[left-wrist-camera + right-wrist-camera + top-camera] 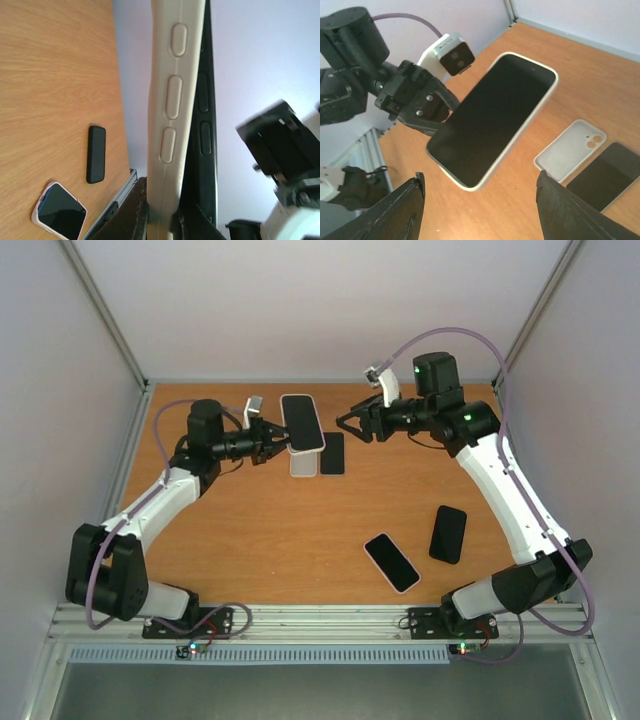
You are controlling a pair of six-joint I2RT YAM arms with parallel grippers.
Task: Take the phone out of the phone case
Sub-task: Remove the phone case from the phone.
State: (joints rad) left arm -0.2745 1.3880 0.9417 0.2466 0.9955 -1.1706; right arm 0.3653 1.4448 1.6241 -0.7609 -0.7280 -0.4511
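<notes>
Left hand (270, 443) pinches the cased phone (302, 422) by one end — held up off the worktop (280, 540). Right hand (352, 426) — spread open — hangs just beside it, not touching.

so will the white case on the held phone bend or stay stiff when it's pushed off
Probably bends a little: the case has soft-looking moulded buttons. Its matte look suggests fair grip. Held at one end by the left gripper, the phone may pivot if pushed.

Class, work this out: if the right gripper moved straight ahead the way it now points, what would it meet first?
Probably the screen of the cased phone, held up by the left gripper, though depth is unclear.
</notes>
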